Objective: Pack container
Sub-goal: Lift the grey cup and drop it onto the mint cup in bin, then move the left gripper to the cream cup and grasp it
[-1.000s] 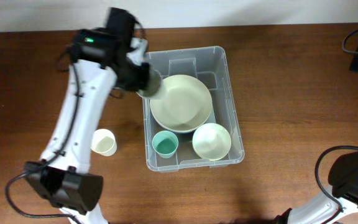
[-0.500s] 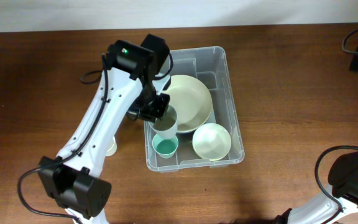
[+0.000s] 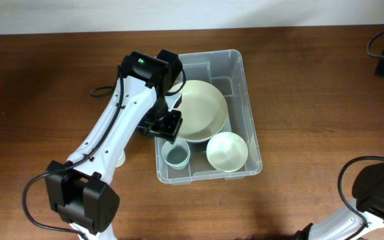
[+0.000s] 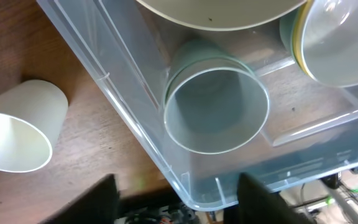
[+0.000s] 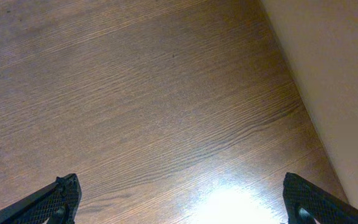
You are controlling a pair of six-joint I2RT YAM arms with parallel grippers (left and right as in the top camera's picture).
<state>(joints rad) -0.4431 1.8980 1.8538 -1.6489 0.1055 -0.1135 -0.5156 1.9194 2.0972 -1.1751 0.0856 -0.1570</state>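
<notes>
Inside the container, at its near-left corner, a pale cup stands upright just beside the big bowl, probably to save room, while the left gripper hangs above it, jaws apart and empty.

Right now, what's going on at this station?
The left gripper is open, poised over one corner of the container, just above a pale cup nested in a teal cup. A large cream bowl and a smaller bowl are inside too. One white cup sits on the table outside the container wall. The right gripper is open over the table, holding nothing.
</notes>
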